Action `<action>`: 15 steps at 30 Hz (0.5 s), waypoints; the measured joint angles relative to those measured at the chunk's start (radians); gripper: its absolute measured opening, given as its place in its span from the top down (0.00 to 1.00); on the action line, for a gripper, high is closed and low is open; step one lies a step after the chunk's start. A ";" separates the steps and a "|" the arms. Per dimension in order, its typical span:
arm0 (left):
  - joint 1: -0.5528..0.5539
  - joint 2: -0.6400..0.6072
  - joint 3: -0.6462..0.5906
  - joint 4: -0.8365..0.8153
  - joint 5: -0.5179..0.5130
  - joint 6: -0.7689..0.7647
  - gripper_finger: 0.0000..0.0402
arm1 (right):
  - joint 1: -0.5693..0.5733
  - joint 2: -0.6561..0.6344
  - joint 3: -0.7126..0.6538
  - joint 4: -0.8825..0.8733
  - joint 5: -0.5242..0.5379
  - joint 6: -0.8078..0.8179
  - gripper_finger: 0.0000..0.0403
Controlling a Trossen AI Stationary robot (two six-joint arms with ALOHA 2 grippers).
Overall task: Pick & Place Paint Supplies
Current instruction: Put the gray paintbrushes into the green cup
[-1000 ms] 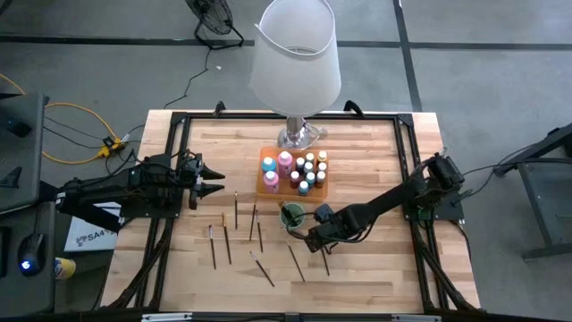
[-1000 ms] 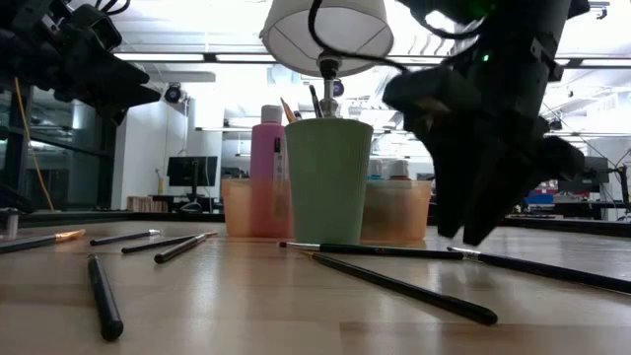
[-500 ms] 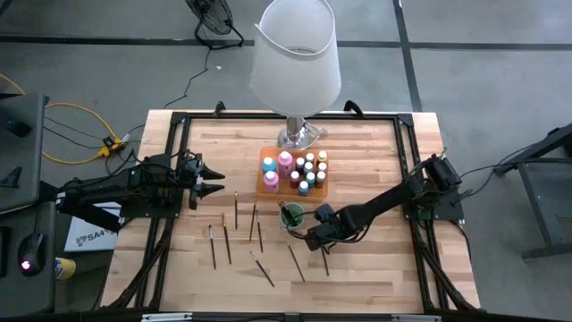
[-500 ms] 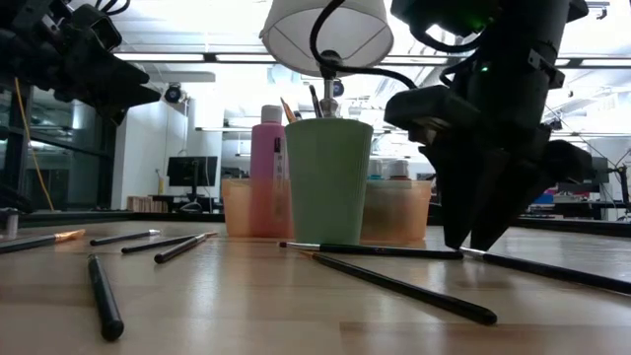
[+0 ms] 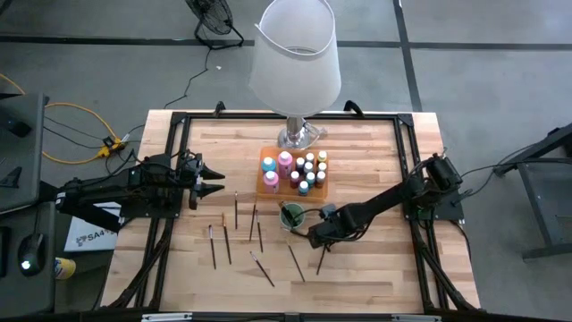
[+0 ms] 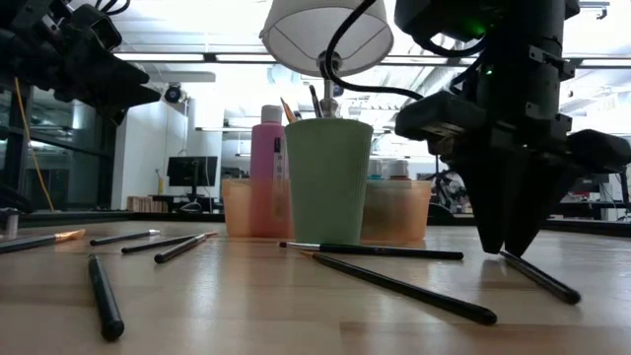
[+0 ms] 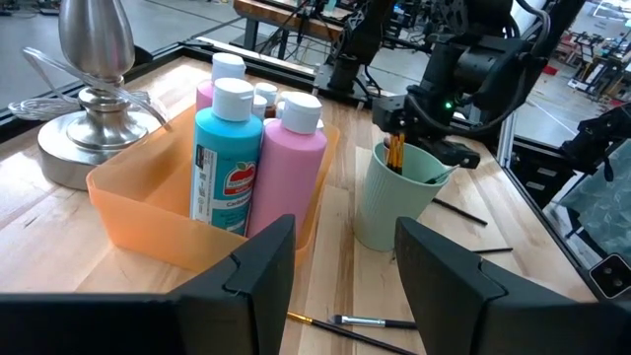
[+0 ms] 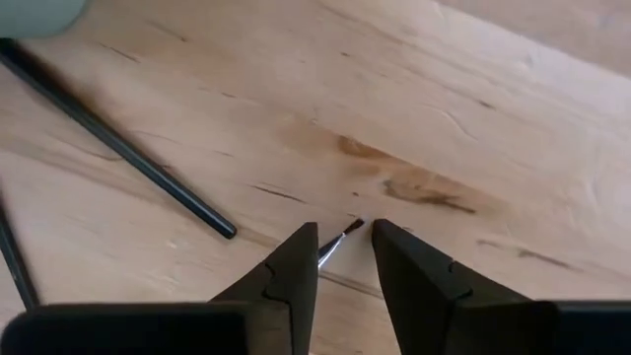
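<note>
My right gripper (image 5: 315,240) points down at the table to the right of the green cup (image 5: 290,215), which holds brushes. Its fingers stand narrowly apart on either side of a thin dark brush (image 5: 323,259) lying flat on the wood; the bristle tip (image 8: 352,227) shows between them. My left gripper (image 5: 219,183) hovers open at the table's left, away from everything. An orange tray (image 5: 266,183) beside the lamp holds small paint bottles and taller pink and teal bottles (image 7: 227,158). My right gripper comes from above, pointing down, with one finger on each side of the brush near its bristle end (image 8: 335,247). The brush slants across the gap and passes under one fingertip (image 8: 301,251), which seems to touch it. It lies on the table (image 6: 540,276).
Several more dark brushes lie loose on the wood left of the cup (image 5: 236,210) and in front of it (image 5: 296,264). A big white-shaded lamp (image 5: 295,54) stands at the far middle. A black frame (image 5: 174,134) runs round the tabletop.
My right gripper has sunk a little onto the brush, rolled about its own axis, and its fingers have drawn closer together. The brush has turned about on the table: it now lies slanted, with its bristle end between the fingers.
</note>
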 joint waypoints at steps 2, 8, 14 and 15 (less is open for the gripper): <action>0.000 0.000 0.000 0.000 0.000 0.000 0.57 | 0.000 0.000 0.000 0.000 -0.006 0.034 0.76; 0.000 0.000 0.000 0.000 0.000 0.000 0.57 | -0.007 0.001 -0.002 -0.001 0.002 0.145 0.76; 0.000 0.000 0.000 0.000 0.000 0.000 0.57 | -0.016 0.002 -0.002 0.000 -0.002 0.201 0.76; 0.000 0.000 0.000 0.000 0.000 0.000 0.57 | -0.017 0.002 -0.002 0.001 -0.003 0.214 0.76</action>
